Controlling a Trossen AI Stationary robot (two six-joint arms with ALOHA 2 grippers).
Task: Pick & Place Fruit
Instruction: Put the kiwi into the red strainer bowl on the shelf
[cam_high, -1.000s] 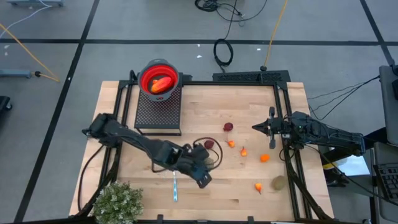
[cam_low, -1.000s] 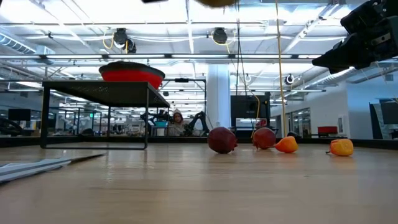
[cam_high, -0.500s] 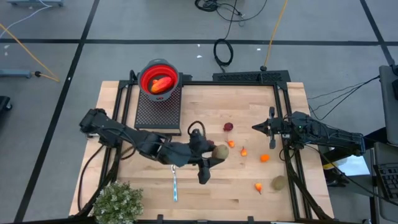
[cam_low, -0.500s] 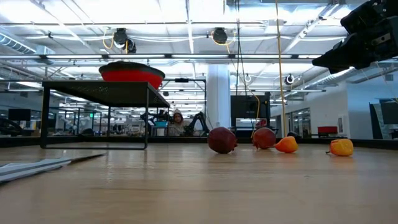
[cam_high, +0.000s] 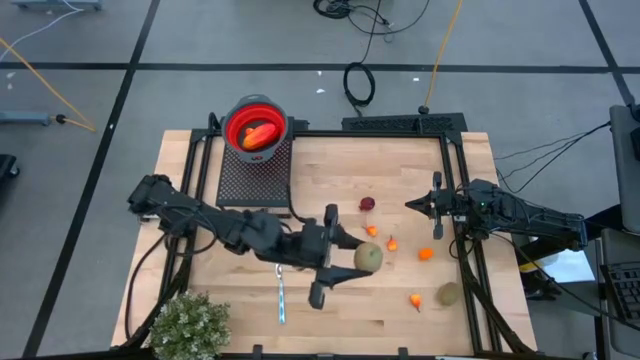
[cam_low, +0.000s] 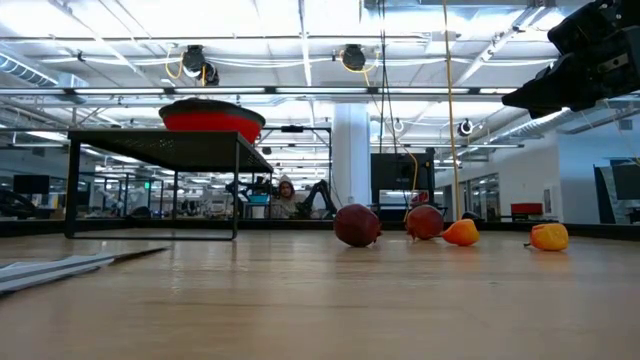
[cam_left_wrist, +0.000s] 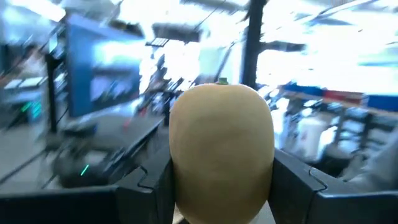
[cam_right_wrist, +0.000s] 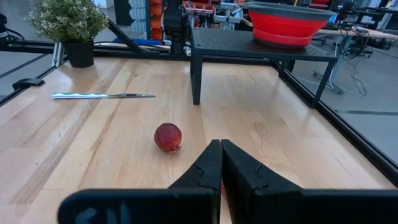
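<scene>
Pinching a brown-green kiwi (cam_left_wrist: 221, 149) between its two fingers (cam_left_wrist: 149, 186), the left pincer (cam_high: 345, 268) holds the fruit lifted above the middle of the wooden surface (cam_high: 330, 160); in the left wrist view the oval fills the gap between the fingers, one dark finger touching each side; seen from above, the kiwi sits at the arm's tip, well to the right of the slim knife (cam_high: 281, 301) that lies flat on the boards; a second kiwi (cam_high: 449, 294) rests on the surface near the right edge, well apart from the held one, so two kiwis in all; four small orange bits lie scattered between them, one (cam_high: 415, 299) just beside that second kiwi, one (cam_high: 426, 253) farther in, and two (cam_high: 391, 243) smaller ones near the middle; two dark red balls, one (cam_high: 368, 204) toward the far side and one (cam_low: 357, 225) closer, partly hidden under the left arm from above; the right pincer (cam_high: 408, 205) hangs over the right side of the surface, fingers pressed together, holding nothing, with a red ball ahead of it; farthest back, one elongated red-orange fruit (cam_high: 258, 135) lies inside the red bowl (cam_high: 234, 118) on the black perforated stand (cam_high: 254, 185); one bushy plant (cam_high: 188, 323) stands at the near left corner.
</scene>
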